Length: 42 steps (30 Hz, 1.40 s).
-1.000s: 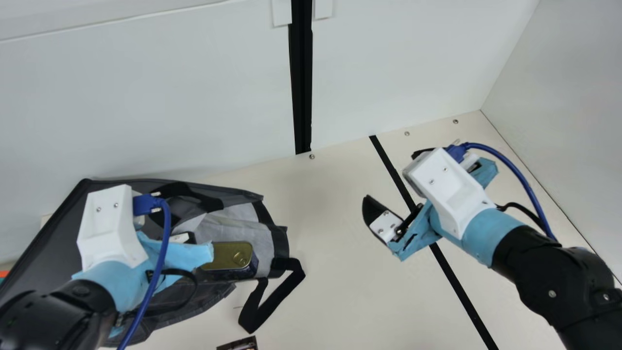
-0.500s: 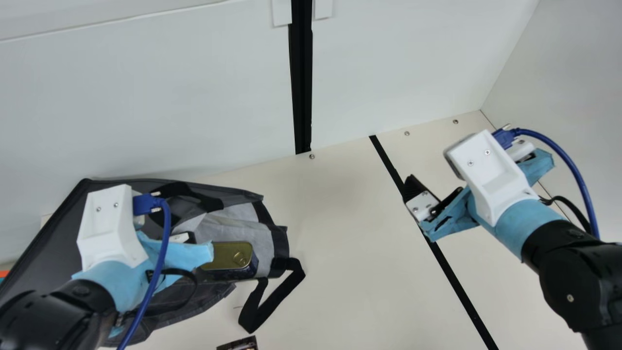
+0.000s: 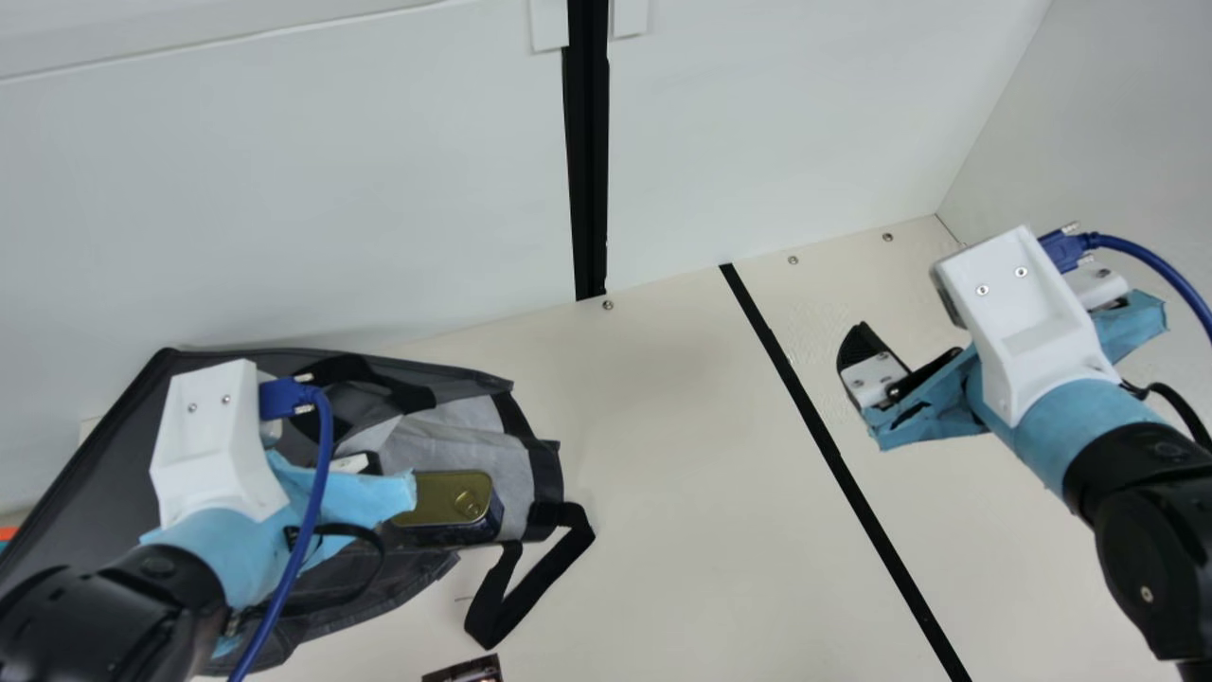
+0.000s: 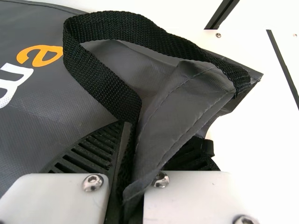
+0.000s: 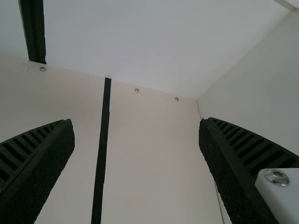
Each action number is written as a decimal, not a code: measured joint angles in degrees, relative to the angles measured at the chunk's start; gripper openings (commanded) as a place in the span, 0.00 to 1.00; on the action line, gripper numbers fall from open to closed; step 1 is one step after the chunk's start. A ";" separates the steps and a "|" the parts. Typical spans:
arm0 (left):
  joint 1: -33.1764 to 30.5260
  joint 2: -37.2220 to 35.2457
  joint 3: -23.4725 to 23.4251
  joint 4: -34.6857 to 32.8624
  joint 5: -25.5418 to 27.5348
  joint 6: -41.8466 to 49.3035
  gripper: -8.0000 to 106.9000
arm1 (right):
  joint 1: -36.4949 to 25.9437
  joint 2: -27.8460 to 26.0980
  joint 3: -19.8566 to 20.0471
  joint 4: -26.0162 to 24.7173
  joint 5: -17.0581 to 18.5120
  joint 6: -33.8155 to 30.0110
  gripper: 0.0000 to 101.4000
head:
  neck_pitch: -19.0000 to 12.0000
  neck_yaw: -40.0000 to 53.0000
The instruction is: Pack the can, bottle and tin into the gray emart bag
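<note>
Cream counter point(image 3: 663, 493) is seen beneath the released right tool point(image 3: 881, 374), and the gray bag point(image 4: 175, 112) is grasped by the left tool point(image 3: 355, 494).

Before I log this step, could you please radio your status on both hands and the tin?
Left hand shut on the gray bag. Right hand open, empty. Tin lying at the bag's mouth, black strap looped on the table just beyond.

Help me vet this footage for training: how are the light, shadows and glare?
Main view: even light, with faint shading on the table. Left wrist view: the table washes out nearly white; screw heads glint. Right wrist view: dimmer; the right claw's pads nearly black.
</note>
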<state>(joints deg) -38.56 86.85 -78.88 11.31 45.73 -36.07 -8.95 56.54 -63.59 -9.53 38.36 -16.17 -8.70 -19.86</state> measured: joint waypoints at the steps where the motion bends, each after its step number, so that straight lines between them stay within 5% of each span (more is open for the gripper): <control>1: 0.00 0.00 0.00 0.00 0.00 0.00 0.16 | 0.23 -0.14 -0.37 -0.53 0.77 0.99 0.90 | 0.09 -0.09; 16: 0.00 0.00 0.00 0.00 0.00 0.00 0.16 | 4.49 -1.38 -7.08 -7.35 11.56 10.88 0.90 | 0.00 -0.09; 42: 0.00 0.00 0.00 0.00 0.00 0.00 0.16 | 8.88 -1.10 -17.46 -12.02 24.14 15.51 0.90 | 0.00 -0.09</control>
<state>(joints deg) -38.56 86.85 -78.88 11.31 45.73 -36.07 -0.07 55.44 -81.04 -21.55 62.50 -0.65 -8.70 -19.95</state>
